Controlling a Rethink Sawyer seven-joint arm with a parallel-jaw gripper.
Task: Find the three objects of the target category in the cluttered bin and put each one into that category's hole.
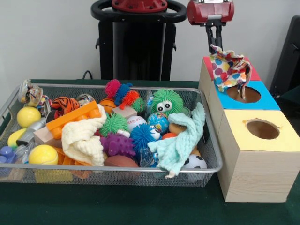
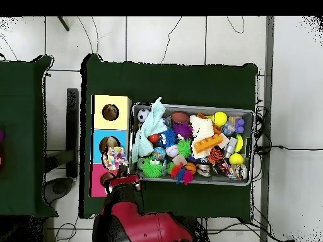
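My gripper (image 1: 214,46) hangs over the far end of the wooden box and is shut on the top corner of a polka-dot cloth (image 1: 229,70). The cloth droops onto the blue-topped section, its lower edge at the rim of the blue hole (image 1: 244,95). From overhead the same cloth (image 2: 114,157) lies between the blue hole (image 2: 108,144) and the red section (image 2: 99,179). In the wire bin (image 1: 117,169), a cream cloth (image 1: 84,138) lies at front left. A mint cloth (image 1: 180,140) drapes over the right front corner.
The yellow-topped section with its own hole (image 1: 262,129) is nearest the camera. The bin is packed with spiky balls, a green fuzzy toy with eyes (image 1: 166,103), yellow balls, an orange brick (image 1: 77,117) and a small soccer ball (image 1: 194,163). The box stands tight against the bin's right side.
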